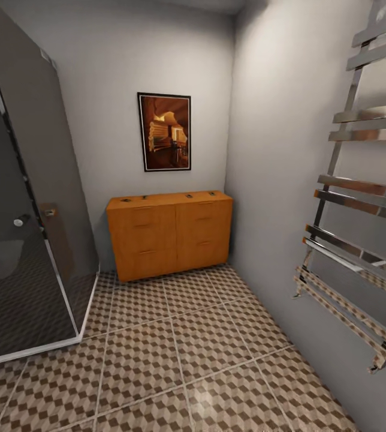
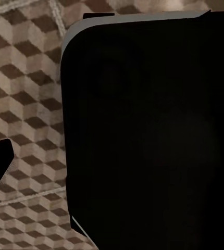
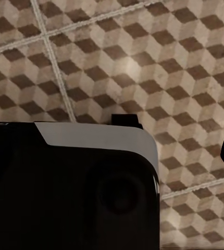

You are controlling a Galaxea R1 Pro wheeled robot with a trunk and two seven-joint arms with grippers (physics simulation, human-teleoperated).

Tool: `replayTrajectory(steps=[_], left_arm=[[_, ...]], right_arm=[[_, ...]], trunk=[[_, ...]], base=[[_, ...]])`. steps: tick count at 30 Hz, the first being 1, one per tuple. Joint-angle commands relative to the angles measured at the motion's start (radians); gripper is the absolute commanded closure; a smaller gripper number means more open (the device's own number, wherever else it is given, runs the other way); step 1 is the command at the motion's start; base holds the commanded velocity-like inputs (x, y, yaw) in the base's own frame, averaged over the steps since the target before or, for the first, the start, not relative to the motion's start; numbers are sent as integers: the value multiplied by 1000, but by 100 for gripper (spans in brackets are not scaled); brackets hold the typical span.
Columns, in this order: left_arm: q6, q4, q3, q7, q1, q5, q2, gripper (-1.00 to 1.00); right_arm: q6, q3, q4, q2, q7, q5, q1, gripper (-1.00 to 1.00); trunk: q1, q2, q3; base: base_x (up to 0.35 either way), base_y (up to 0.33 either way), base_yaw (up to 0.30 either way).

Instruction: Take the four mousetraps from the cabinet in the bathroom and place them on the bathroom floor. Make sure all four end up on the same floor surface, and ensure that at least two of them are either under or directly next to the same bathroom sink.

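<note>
Four small dark mousetraps (image 1: 144, 197) lie on the cabinet (image 1: 170, 240) top, far corner, between shower (image 1: 25, 210) left and towel rail (image 1: 361, 210) right. Open floor (image 1: 187, 360) lies between. Pincer state cannot be told.

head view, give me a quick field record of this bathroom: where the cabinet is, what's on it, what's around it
cabinet: orange-brown wooden chest against the far wall, in the corner, drawers shut
on top: four small dark items, likely the mousetraps, spread along the top
above: framed picture
left: dark glass shower enclosure
right: chrome towel rail on the side wall
floor: cube-pattern tiles
grippers: jaws not visible, state unclear
</note>
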Motion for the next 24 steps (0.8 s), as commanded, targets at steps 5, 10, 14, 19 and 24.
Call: replayTrajectory(steps=[5, 10, 14, 19, 24], left_arm=[[-1, -2, 0, 0, 1, 0, -1, -100], [0, -2, 0, 0, 1, 0, -1, -100], [0, -2, 0, 0, 1, 0, -1, -100], [0, -2, 0, 0, 1, 0, -1, -100], [0, -2, 0, 0, 1, 0, -1, -100]], right_arm=[[-3, 2, 1, 0, 0, 1, -1, -100], [-3, 2, 1, 1, 0, 1, -1, -100], [-3, 3, 1, 4, -1, 1, -1, -100], [-3, 3, 1, 5, -1, 2, -1, -100], [-3, 3, 1, 5, -2, 1, -1, -100]], trunk=[[0, 0, -6], [0, 0, -7], [0, 0, -7], [0, 0, -7], [0, 0, -8]], base=[[0, 0, -179], [59, 0, -47], [236, 0, -11], [305, 0, -4], [330, 0, -1]])
